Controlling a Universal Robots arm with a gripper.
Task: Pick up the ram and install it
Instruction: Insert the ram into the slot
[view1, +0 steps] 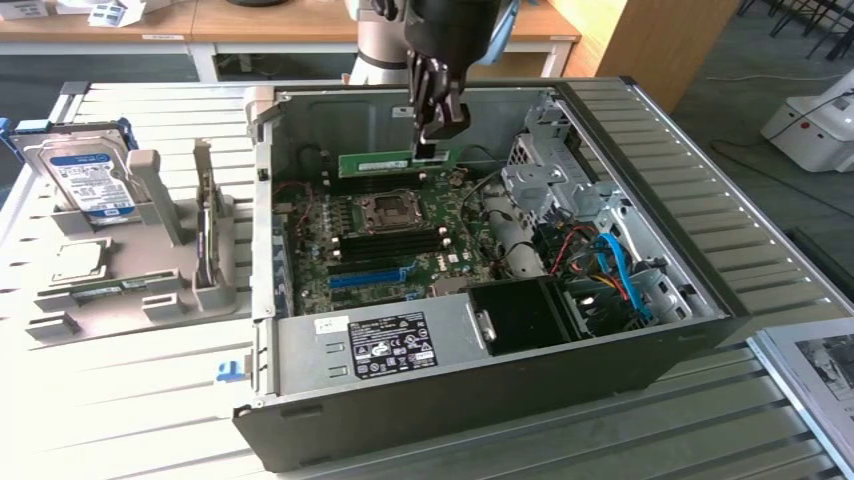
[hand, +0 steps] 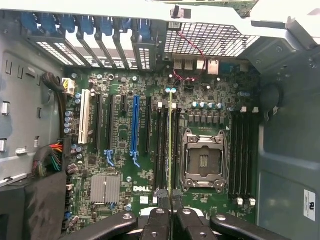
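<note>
Jaws clamped on ram (view1: 383, 160) | open case (view1: 441, 410) on slatted table (view1: 134, 400) | desks (view1: 134, 25) behind

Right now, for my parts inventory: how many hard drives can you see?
1. The hard drive stands in the grey rack, on the exterior view's left of the computer case. Others may be hidden inside the case.

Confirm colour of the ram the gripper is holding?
Green. The ram, held in the gripper, shows best in the exterior view.
</note>
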